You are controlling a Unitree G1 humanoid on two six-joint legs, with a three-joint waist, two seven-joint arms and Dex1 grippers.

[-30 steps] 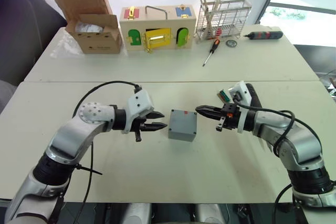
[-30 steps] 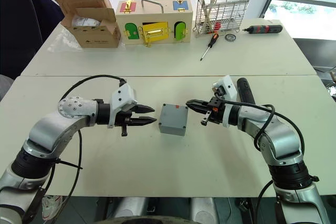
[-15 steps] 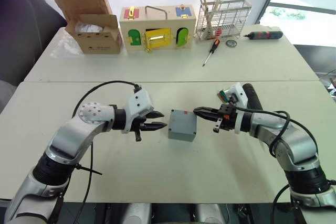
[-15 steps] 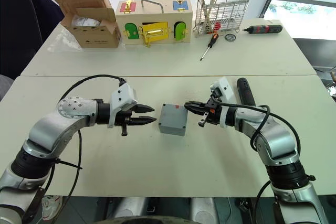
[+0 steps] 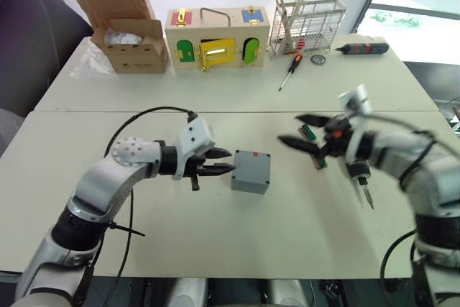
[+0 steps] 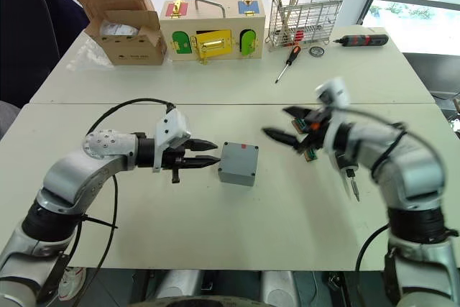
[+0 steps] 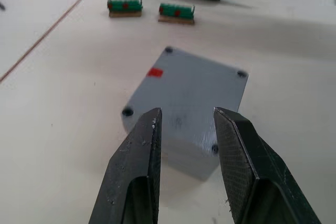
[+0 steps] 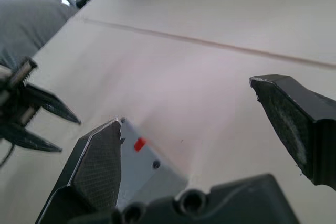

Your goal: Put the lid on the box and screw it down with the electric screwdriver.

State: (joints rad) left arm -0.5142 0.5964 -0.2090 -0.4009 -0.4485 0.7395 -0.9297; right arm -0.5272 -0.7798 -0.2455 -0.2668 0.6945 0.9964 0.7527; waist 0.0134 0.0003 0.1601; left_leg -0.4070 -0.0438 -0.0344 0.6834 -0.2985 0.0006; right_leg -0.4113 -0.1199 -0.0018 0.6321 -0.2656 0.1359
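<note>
The box (image 5: 251, 171) sits mid-table with the lid (image 7: 191, 85) on it. The left gripper (image 5: 224, 162) hovers just beside the box, fingers slightly parted — the right gripper (image 5: 300, 131), spread wide, hangs well clear.

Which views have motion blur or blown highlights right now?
Both eye views: right arm and right gripper smeared by motion, while the left gripper and the box stay crisp; windows behind the table are blown out white. Right wrist view: background soft and streaked.
</note>
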